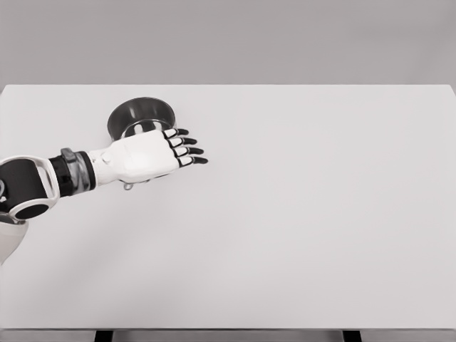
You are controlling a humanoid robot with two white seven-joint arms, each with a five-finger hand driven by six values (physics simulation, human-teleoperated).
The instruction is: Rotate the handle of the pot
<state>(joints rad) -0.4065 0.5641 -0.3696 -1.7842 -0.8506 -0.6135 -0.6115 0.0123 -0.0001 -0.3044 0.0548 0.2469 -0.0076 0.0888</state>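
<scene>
My left hand [146, 157], fingers extended and holding nothing, lies over the pot [140, 117] to reach its hidden handle.

There is a single view, from the robot's head, set high and tilted down over the bench [299, 235]. It faces the far edge, where a plain grey wall [228, 39] rises. The camera stands back enough to take in the whole top, far corners included; the near edge runs along the bottom of the frame with dark legs [104, 335] showing under it. The left arm [43, 182] enters from the left edge.
</scene>
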